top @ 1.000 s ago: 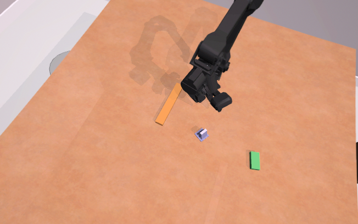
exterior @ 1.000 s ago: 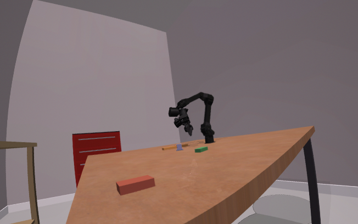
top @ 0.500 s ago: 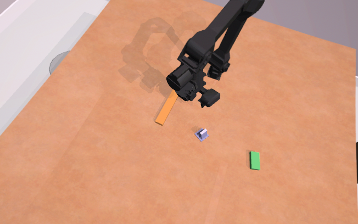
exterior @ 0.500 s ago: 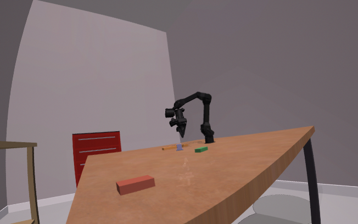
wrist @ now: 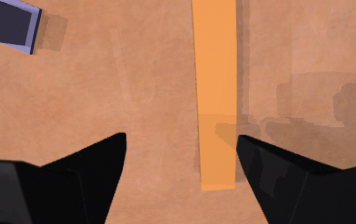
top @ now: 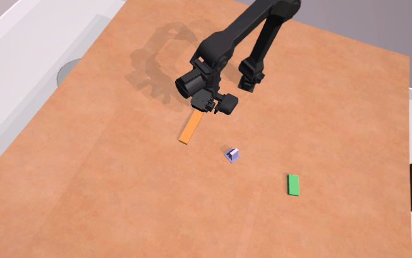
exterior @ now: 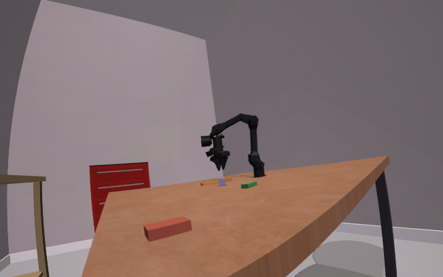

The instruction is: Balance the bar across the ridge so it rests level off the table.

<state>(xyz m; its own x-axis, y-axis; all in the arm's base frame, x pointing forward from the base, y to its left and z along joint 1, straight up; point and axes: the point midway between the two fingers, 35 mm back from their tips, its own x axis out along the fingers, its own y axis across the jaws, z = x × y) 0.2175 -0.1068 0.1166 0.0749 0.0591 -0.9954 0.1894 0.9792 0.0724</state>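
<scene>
Jaws are spread with nothing between them, and the gripper (exterior: 221,169) (wrist: 183,141) hangs above one end of the orange bar (top: 191,126) (exterior: 206,183) (wrist: 216,90), which lies flat near the ridge (top: 233,152) (exterior: 221,182) (wrist: 17,25). I'd shift to mid-bar, center it between the fingertips, then drop straight down. An end grip would probably sag on the lift.

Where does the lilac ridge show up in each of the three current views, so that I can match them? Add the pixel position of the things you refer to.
Top: the ridge (top: 234,154) (exterior: 221,182) (wrist: 35,31) is just below centre.
Exterior: centre, below the gripper (top: 211,110) (exterior: 221,169) (wrist: 183,141).
Wrist: top left corner, cut off.
Shared landmark: the orange bar (top: 191,126) (exterior: 208,182) (wrist: 217,90).
</scene>
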